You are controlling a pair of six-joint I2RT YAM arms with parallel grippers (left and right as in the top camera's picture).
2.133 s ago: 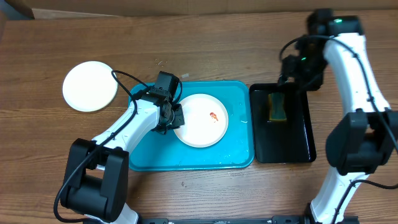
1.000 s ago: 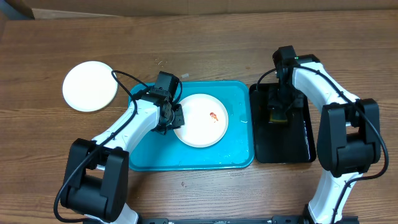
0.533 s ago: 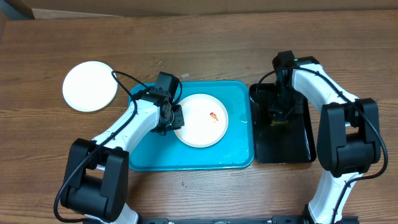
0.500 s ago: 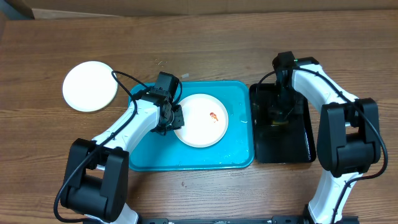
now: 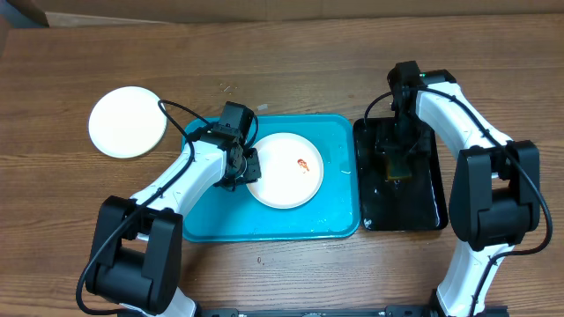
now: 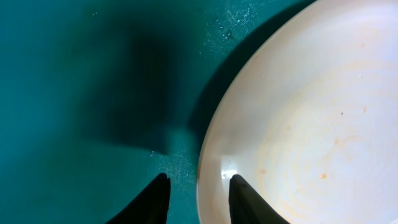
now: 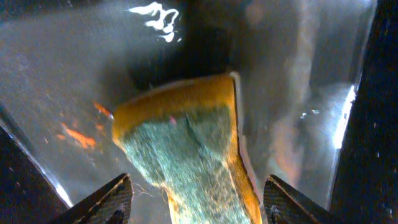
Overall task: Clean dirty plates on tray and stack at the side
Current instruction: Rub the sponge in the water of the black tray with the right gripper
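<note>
Overhead top-down; left wrist near tray (image 6: 68,68)

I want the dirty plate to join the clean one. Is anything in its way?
Only the tray's raised rim, beside the left gripper at the dirty plate's edge. Nothing else visible lies between it and the clean plate.

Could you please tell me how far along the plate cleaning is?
Done: one clean-looking plate lies on the table left of the blue tray; whether others sit under it, I cannot tell. In hand: the right gripper is at the sponge in the black tray, while the left gripper straddles the dirty plate's rim. Left: scrub off its red smear and stack it.
</note>
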